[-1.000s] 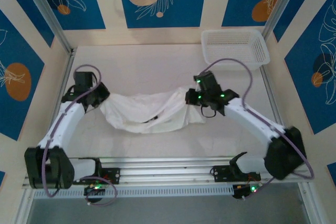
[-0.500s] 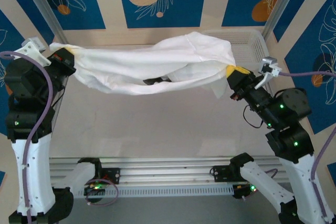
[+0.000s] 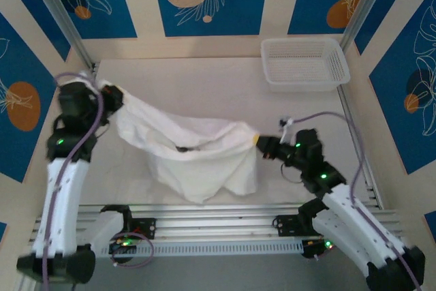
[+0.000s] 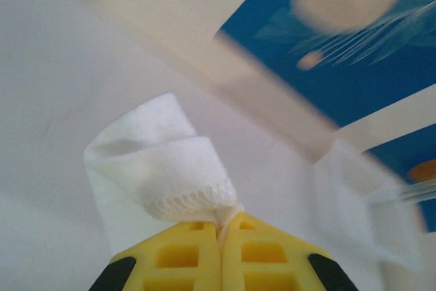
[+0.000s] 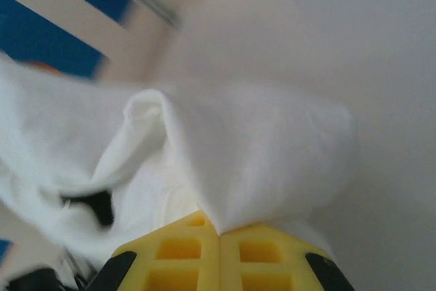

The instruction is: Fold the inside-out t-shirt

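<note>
I have the inside-out t-shirt (image 3: 197, 158) strung between both arms. The left gripper (image 3: 112, 95) is clamped tight on a stitched hem, and in its wrist view the yellow fingers (image 4: 184, 253) meet with cloth squeezed between them. The right gripper (image 3: 257, 142) is also closed, pinching a soft fold, with more shirt bunched just ahead of its tips. Between the two grippers the cloth sags, and a loose bulk hangs below the line joining them, on the side towards the arm bases. I cannot tell whether that low edge touches the surface.

As I judge it, I am spreading the shirt out before the first fold. To do it well I would draw the grippers apart until the sag goes. Then I would level them, lower so the hanging edge lands first, and drag away from it to smooth the wrinkles. The right pinch looks thin and may slip.

Under both grippers lies a pale, matt table (image 3: 204, 83). A white mesh basket (image 3: 303, 63) sits beyond the right gripper, well apart. Blue wall panels (image 3: 208, 1) with orange discs and leaf outlines surround the space.
</note>
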### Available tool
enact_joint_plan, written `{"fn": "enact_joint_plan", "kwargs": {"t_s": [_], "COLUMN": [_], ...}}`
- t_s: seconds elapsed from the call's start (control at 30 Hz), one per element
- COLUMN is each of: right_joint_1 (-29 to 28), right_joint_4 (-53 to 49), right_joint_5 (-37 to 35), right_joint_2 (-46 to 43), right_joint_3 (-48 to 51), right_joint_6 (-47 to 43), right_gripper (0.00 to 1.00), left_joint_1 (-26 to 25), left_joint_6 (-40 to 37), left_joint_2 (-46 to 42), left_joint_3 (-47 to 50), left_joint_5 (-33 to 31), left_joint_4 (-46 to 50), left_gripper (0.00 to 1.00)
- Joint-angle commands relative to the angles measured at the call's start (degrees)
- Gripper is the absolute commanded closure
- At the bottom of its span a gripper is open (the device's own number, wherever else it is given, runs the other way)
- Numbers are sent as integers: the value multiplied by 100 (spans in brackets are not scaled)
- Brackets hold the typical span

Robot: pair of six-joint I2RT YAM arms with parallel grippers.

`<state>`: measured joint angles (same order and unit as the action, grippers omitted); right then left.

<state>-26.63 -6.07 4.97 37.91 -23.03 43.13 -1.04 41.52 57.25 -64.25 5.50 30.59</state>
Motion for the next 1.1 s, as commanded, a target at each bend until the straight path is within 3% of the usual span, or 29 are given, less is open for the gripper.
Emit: {"fn": "enact_joint_plan", "kwargs": {"t_s": [0.0, 0.07, 0.13, 0.2, 0.27, 0.4, 0.5, 0.6, 0.73, 0.8, 0.87, 0.97, 1.0, 1.07], "right_joint_1": [-244, -245, -233, -199, -114, -98, -442, -746, -799, -817, -864, -996, -1018, -1053], "right_joint_4": [292, -141, -607, -796, -911, -1521, -1750, -1743, -1555, -1512, -1535, -1618, -1685, -1860], "right_joint_5": [-60, -141, -479, -632, -642, -432, -547, -1125, -1096, -1000, -870, -860, -843, -857], "right_joint_2": [-88, -236, -354, -205, 279, 2006, 3140, 3877, 4526, 4722, 4813, 4733, 4658, 4483], "right_joint_3": [500, 375, 68, -258, -656, -1865, -2549, -2797, -2848, -2882, -2941, -3027, -3081, -3189], "right_joint_6": [614, 473, 232, -106, -326, -701, -1039, -1201, -1303, -1286, -1260, -1212, -1202, -1189], "right_gripper": [76, 64, 53, 50, 50, 50, 47, 43, 41, 47, 63, 95, 100, 100], "left_joint_1": [-29, -28, -28, -28, -35, -37, -52, -280, -875, -898, -891, -896, -896, -886], "left_joint_6": [248, 266, 392, 498, 563, 715, 850, 948, 1076, 1108, 1061, 970, 918, 801], "left_joint_2": [737, 1132, 1419, 1575, 1614, 1342, 1135, 947, 927, 1101, 1386, 1860, 1956, 1982], "left_joint_3": [1036, 1362, 1580, 1723, 1784, 1793, 1830, 2129, 2588, 2790, 2861, 2693, 2615, 2420], "left_joint_5": [44, -242, -497, -556, -618, -977, -1173, -973, -1357, -1279, -1099, -926, -869, -781], "left_joint_4": [-310, -378, -451, -563, -559, -26, 630, 833, 737, 463, 139, -65, -95, -35], "left_gripper": [100, 99, 84, 65, 53, 45, 40, 41, 39, 39, 39, 57, 68, 90]}}
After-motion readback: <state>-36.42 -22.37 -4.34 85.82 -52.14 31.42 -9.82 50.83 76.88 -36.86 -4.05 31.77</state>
